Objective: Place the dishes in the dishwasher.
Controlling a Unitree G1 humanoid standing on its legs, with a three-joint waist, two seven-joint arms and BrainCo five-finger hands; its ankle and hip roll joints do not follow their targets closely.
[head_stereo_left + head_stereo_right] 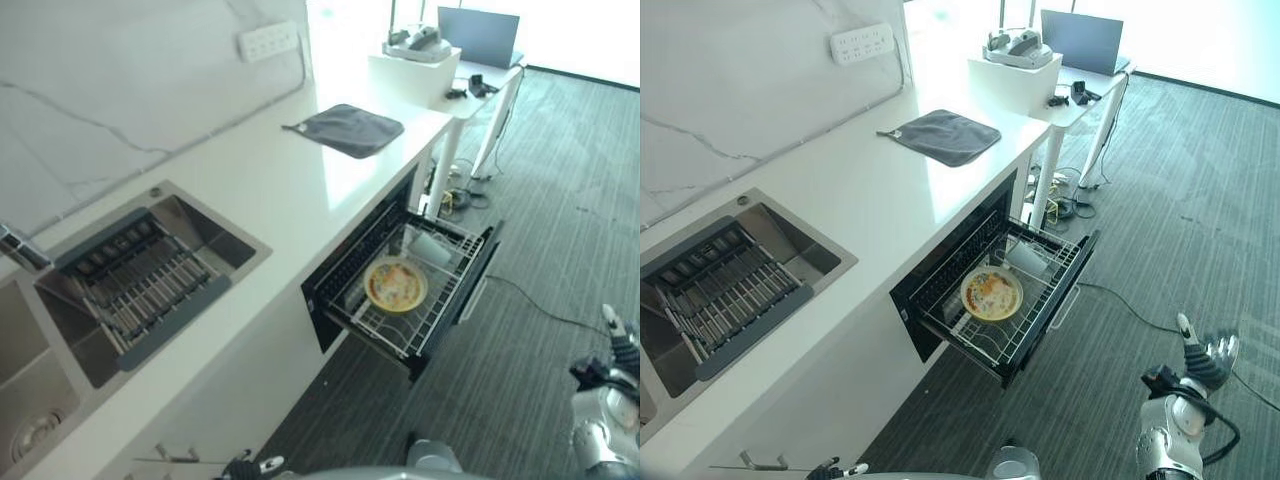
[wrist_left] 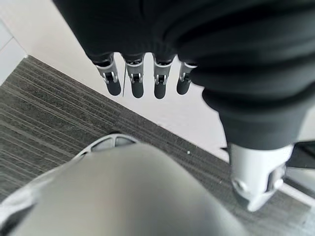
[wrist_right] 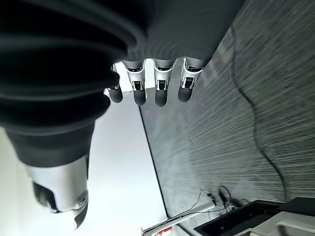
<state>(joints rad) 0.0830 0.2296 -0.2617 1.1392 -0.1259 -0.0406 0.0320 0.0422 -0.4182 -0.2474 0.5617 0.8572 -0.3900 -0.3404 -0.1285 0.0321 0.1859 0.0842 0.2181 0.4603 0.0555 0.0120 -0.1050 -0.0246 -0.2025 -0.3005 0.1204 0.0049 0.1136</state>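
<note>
plate: a yellow-rimmed plate [image 1: 396,285] lies flat in the wire rack [image 1: 442,300] of the pulled-out dishwasher drawer [image 1: 478,268] under the counter [image 1: 270,190]; something pale sits just behind it in the same rack, too unclear for me to name.
my right hand: my right hand [image 3: 147,83] hangs low over the dark carpet, well apart from the drawer, fingers straight and relaxed, nothing in it.
my left hand: my left hand [image 2: 142,78] is down by my side, fingers loose, carrying nothing.
other dishes: i see none on the counter or in the sink [image 1: 205,235]; a grey cloth [image 1: 350,128] lies on the counter and a slatted drying rack [image 1: 140,285] spans the sink.
step: loading looks done, i judge; the drawer stands open.
next move: reach my right hand to the drawer's front edge and push it straight in, keeping fingers off the rack wires.
</note>
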